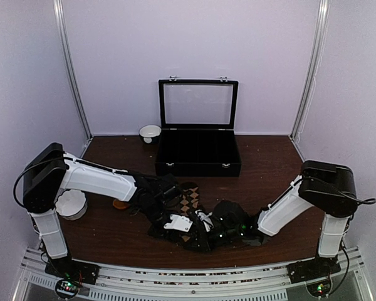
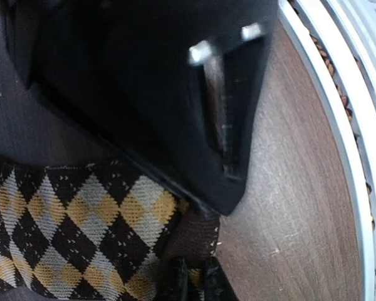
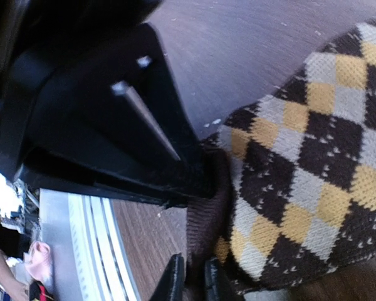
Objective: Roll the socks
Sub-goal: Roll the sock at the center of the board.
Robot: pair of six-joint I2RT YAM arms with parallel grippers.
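Of the socks, a dark brown one with tan and grey argyle diamonds [image 1: 188,202] lies on the wooden table near the front middle. In the left wrist view its patterned part [image 2: 69,232] fills the lower left and its plain brown cuff [image 2: 191,235] runs down into my left gripper [image 2: 194,282], which is shut on that fabric. In the right wrist view the same cuff [image 3: 207,219] sits between the narrow fingers of my right gripper [image 3: 194,282], which is opening slightly. Both grippers [image 1: 178,222] [image 1: 207,227] meet tip to tip over the sock, each hiding part of it.
A black case [image 1: 197,157] with its glass lid up stands at the back middle, a white bowl [image 1: 150,132] to its left. A white round container [image 1: 71,204] sits at the left. An orange patch [image 1: 120,204] shows under the left forearm. The metal rail [image 2: 357,125] runs close by.
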